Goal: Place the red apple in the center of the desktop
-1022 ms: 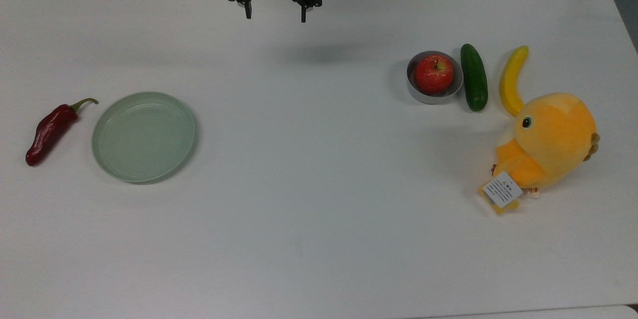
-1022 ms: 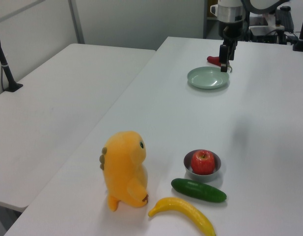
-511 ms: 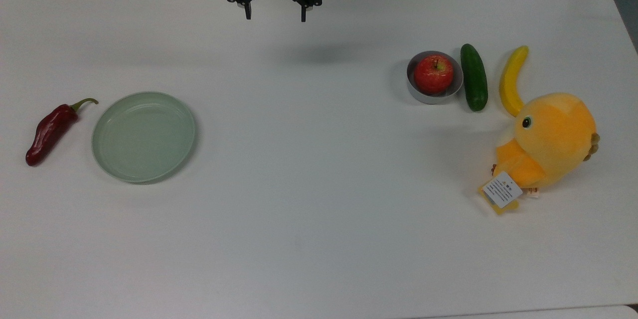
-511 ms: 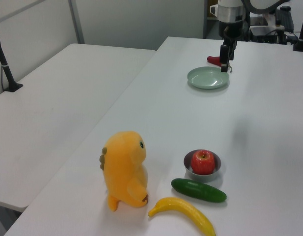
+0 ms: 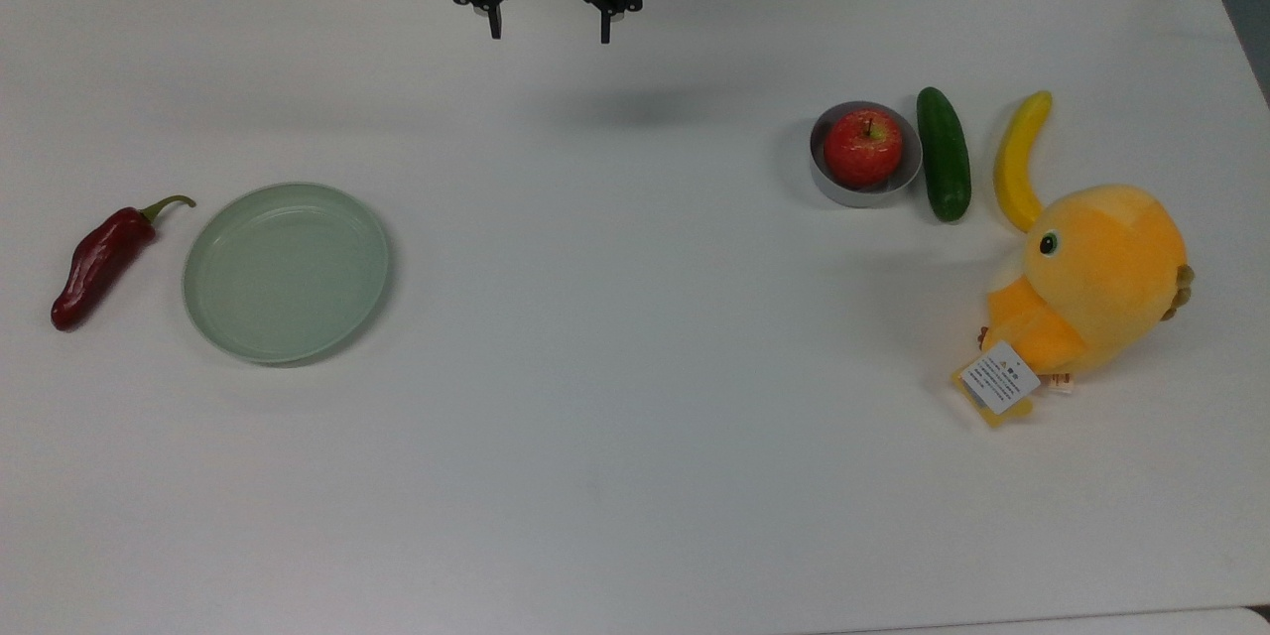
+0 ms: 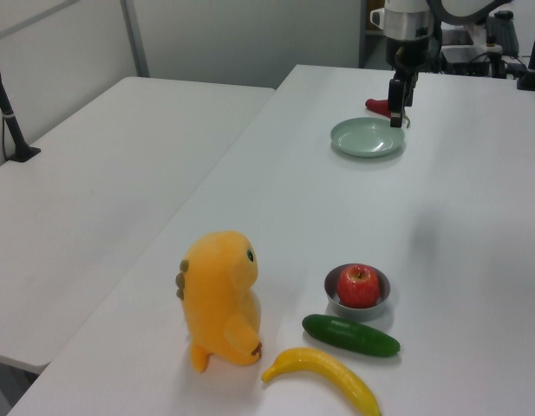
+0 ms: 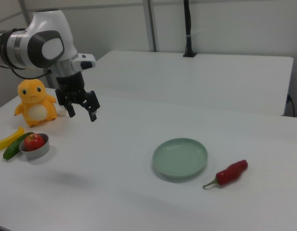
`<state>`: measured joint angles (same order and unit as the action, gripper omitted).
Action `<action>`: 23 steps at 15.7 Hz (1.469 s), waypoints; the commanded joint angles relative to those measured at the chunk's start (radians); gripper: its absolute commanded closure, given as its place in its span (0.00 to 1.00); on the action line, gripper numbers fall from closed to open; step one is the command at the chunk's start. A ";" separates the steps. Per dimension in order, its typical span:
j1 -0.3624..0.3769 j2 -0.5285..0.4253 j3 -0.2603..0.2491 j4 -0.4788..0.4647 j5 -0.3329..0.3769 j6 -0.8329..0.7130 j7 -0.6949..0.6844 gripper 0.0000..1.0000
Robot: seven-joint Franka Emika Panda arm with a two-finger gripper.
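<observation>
The end effector [image 5: 549,28], fingers spread wide and empty, hangs above the counter [image 5: 635,337], well apart from the red apple [image 5: 862,148] in its grey bowl [image 5: 827,181].

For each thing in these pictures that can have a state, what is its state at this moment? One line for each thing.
Black two-finger gripper: open, holding nothing, raised above the white desktop.
Glossy red apple: sitting in the small grey metal bowl, stem up.
Small grey metal bowl: upright, holding the apple.
Round pale-green plate: upright, nothing on it.
Orange plush toy: standing upright.
Dark-green cucumber, yellow banana, dark-red chili pepper: lying flat.
</observation>
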<state>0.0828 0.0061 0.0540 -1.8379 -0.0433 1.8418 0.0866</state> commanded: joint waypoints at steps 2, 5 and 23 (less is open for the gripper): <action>0.005 -0.008 0.003 -0.001 0.008 -0.021 -0.019 0.00; 0.006 -0.008 0.004 -0.003 0.010 -0.021 -0.018 0.00; 0.087 0.107 0.277 0.000 0.036 0.131 0.346 0.00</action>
<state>0.1354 0.0745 0.3000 -1.8429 -0.0102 1.9195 0.3630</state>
